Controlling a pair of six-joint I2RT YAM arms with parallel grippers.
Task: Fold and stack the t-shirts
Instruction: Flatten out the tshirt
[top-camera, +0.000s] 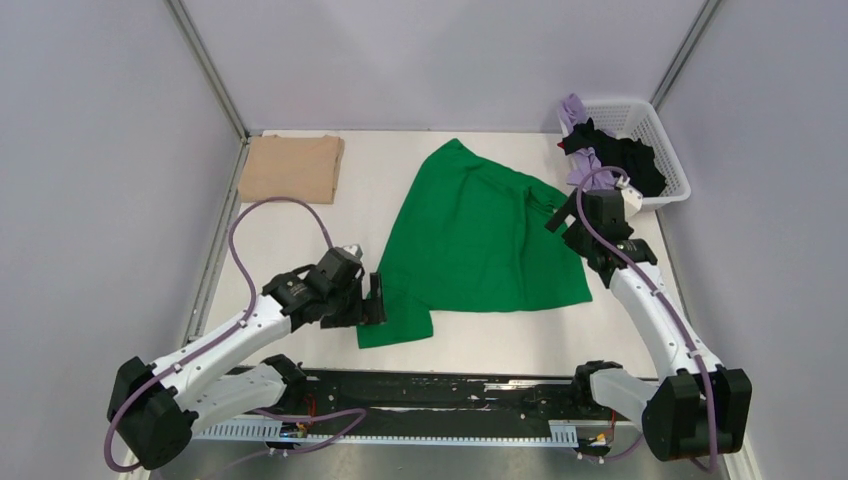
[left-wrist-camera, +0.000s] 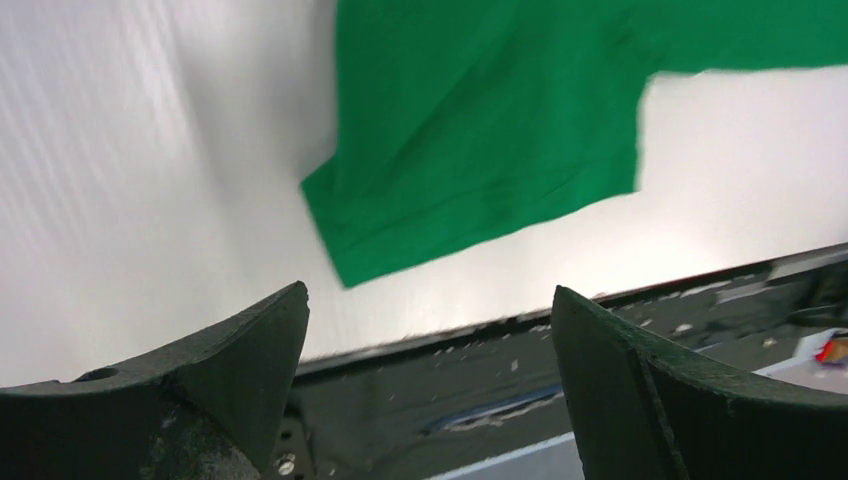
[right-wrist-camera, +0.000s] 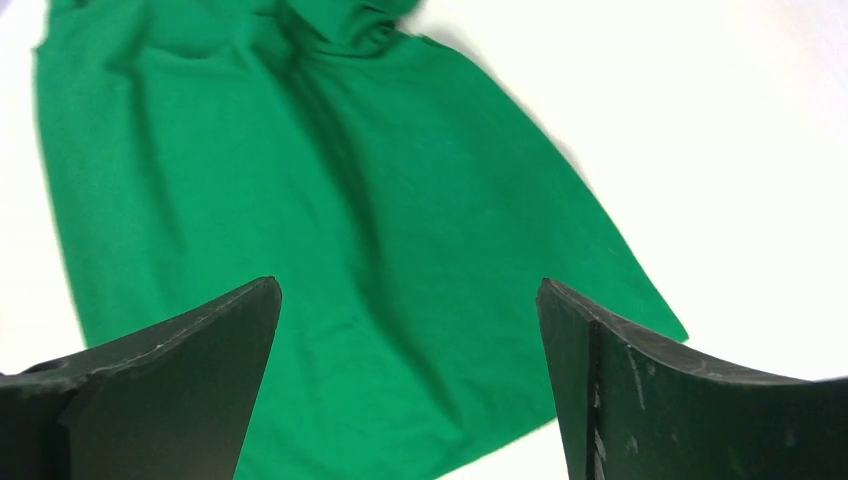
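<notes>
The left hand (top-camera: 374, 298) is seen low and left of centre in the top view, its fingers spread wide with nothing held between them. It is placed just beside the lower left corner of the green t-shirt (top-camera: 480, 235). The right hand (top-camera: 562, 214) is likewise spread and empty, and is set at that shirt's right edge, right of centre. No cloth is touched there.

The middle of the pale desk (top-camera: 300, 245) is covered by the green t-shirt, which is laid out roughly flat, with a flap jutting toward the lower left. In the left wrist view this flap is seen at upper centre, apart from the fingers. In the right wrist view green cloth is spread beyond the parted fingers.

A white basket (top-camera: 668, 140) is stood in the upper right corner. A tan t-shirt (top-camera: 292, 168) is laid folded at upper left, well apart from the green one. A black t-shirt (top-camera: 625, 155) is heaped in the basket, and a lilac t-shirt (top-camera: 573, 108) is draped over its left rim.
</notes>
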